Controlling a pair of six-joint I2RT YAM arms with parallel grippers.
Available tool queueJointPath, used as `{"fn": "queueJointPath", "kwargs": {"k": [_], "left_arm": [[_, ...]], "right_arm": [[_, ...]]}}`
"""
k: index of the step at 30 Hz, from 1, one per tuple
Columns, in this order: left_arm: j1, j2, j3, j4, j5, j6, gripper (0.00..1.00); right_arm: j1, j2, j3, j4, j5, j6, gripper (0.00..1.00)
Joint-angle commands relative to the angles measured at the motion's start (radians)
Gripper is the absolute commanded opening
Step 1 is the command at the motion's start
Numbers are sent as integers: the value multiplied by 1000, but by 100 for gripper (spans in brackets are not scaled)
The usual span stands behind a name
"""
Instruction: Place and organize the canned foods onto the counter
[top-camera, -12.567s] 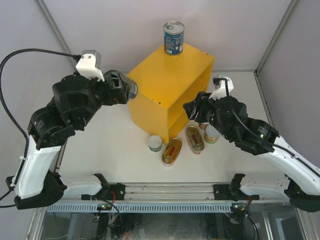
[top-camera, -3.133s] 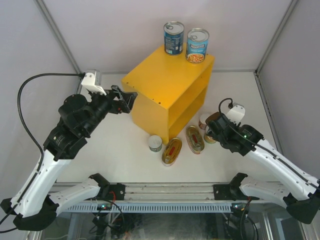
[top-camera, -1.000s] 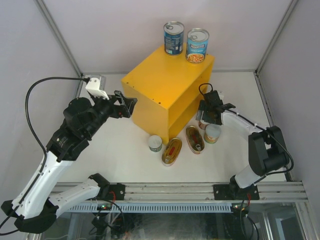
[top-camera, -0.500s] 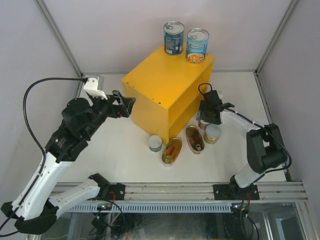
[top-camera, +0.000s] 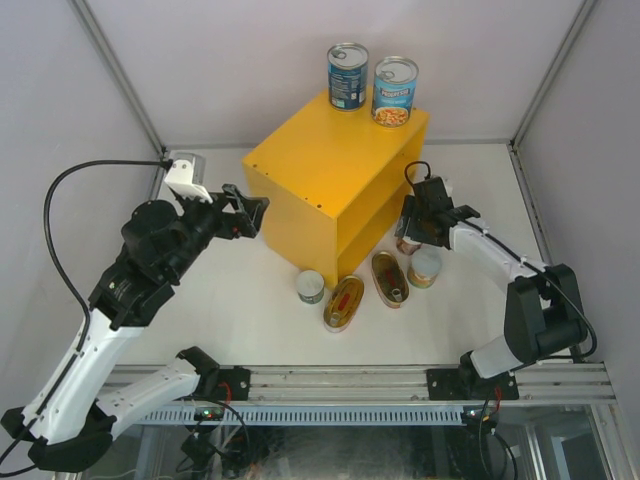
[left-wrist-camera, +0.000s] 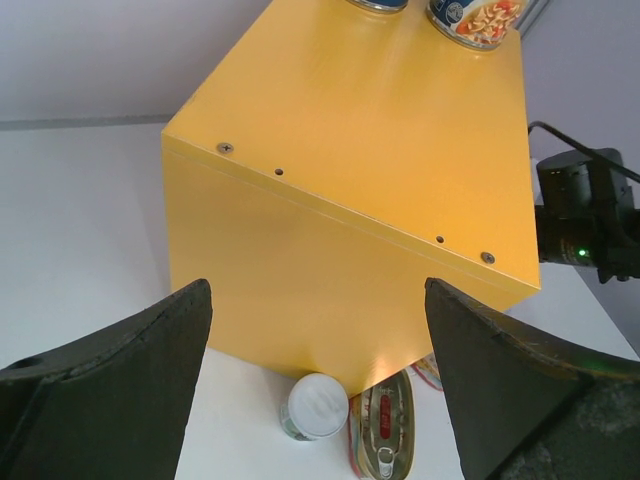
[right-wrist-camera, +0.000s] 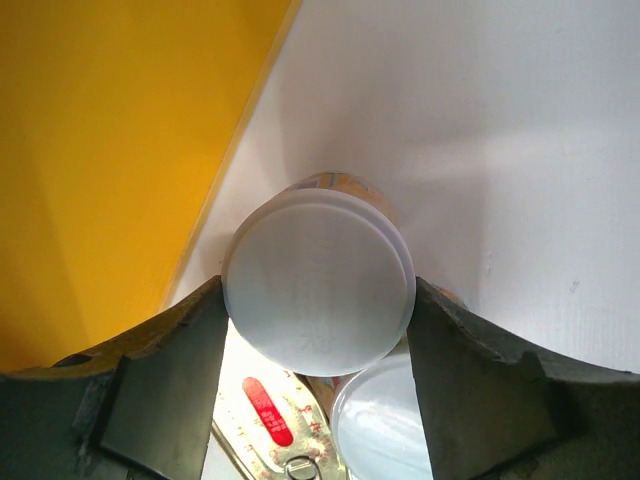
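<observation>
The right gripper is lowered over a small round can standing on the white table, just beside the open side of the yellow cabinet. Its fingers are brought against both sides of the pale lid, with no gap visible. The left gripper is held in the air before the cabinet's closed face, fingers spread wide with nothing between them. A left tall blue can and a right tall blue can are already stood at the far edge of the cabinet top.

Several faults may be expected. The hold appears to be taken high, at the lid, so the can may be tilted or dropped on lifting. If the lid is a loose cap, it may be pulled off. A second small can lies just beside the gripped one, and an oval tin lies near; either may be dragged or knocked. The cabinet edge is close to one finger and may be struck on the way up. The tall cans may be toppled by a careless placement.

Little writing can be read. White lettering on a blue band is borne by the right tall blue can, above a picture of pale beans or pasta, too small to be made out. A white panel of fine print is shown on the left one. A red oval with illegible characters is seen on the tin.
</observation>
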Motion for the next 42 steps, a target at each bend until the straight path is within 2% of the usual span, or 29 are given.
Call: {"fn": "queueJointPath", "kwargs": {"k": [1, 14, 18, 24, 29, 35, 42], "left_arm": [[8, -21, -21, 33, -17, -5, 91], [7, -10, -12, 78, -31, -31, 91], [8, 8, -6, 98, -25, -49, 90], [7, 15, -12, 119, -22, -77, 90], [8, 18, -12, 128, -21, -87, 91], [8, 38, 2, 135, -14, -89, 91], [7, 67, 23, 149, 1, -88, 91]], "right_arm": [[-9, -86, 65, 12, 12, 7, 0], [0, -345, 115, -121, 39, 19, 0], [28, -423, 189, -188, 56, 21, 0], [104, -478, 391, -280, 85, 10, 0], [226, -435, 596, -331, 147, -11, 0], [375, -284, 876, -382, 221, -61, 0], [421, -71, 1115, -444, 233, -103, 0]]}}
